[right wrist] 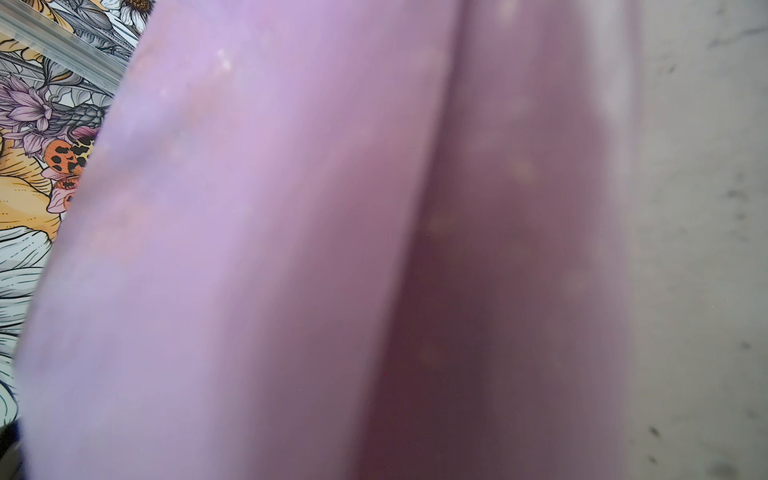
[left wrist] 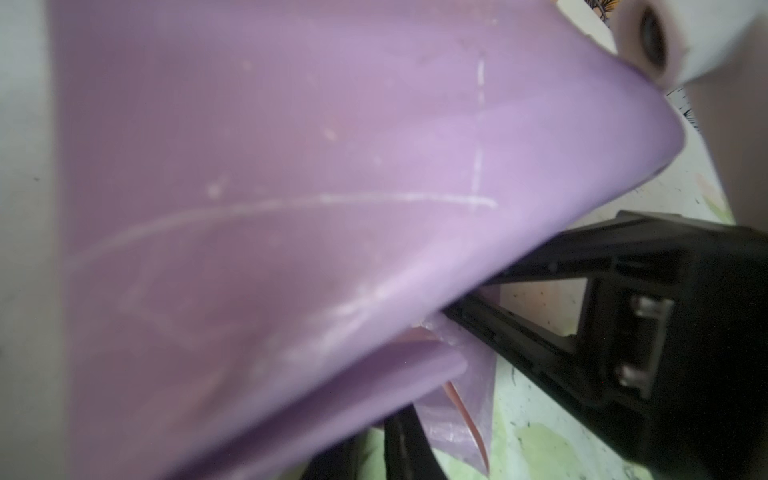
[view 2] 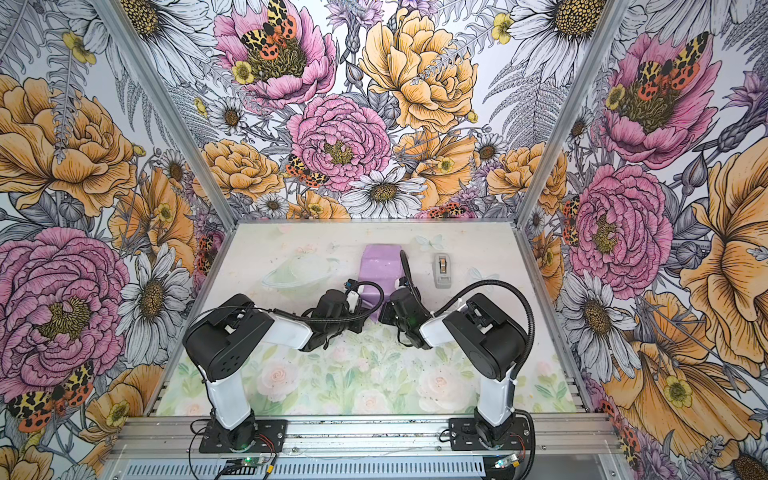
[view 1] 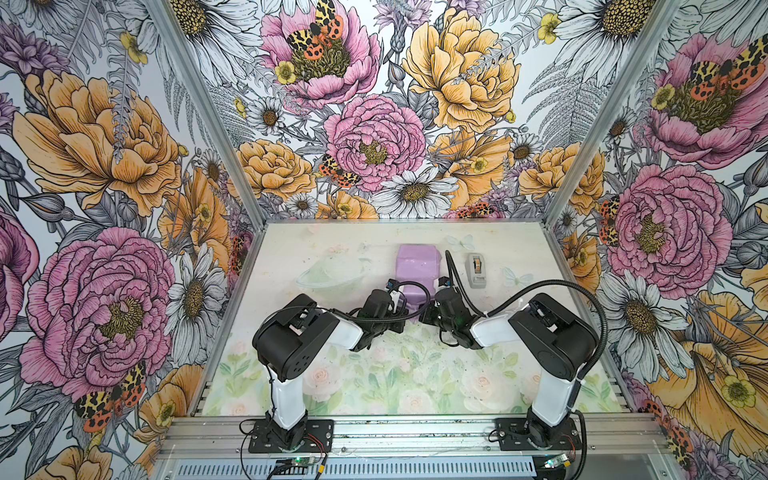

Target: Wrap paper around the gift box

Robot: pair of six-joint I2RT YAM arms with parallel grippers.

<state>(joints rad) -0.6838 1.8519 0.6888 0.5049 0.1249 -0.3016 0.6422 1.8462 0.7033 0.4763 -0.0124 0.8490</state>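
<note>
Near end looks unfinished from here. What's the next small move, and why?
Probably ease the right pincer down to press the loose flap flat. The paper looks folded over at the far end, but at the near end a thin flap sticks out beside that shut pincer.

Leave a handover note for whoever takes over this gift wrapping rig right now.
Left gripper: at the near end of the paper, jaws hidden. Right gripper: shut, beside it; grip unconfirmed.
The paper forms a lilac bundle ahead of them; the gift box is not visible, presumably inside.
Done: paper folded over.
To do: close the near end, probably tape; tape dispenser stands right of the bundle.
</note>
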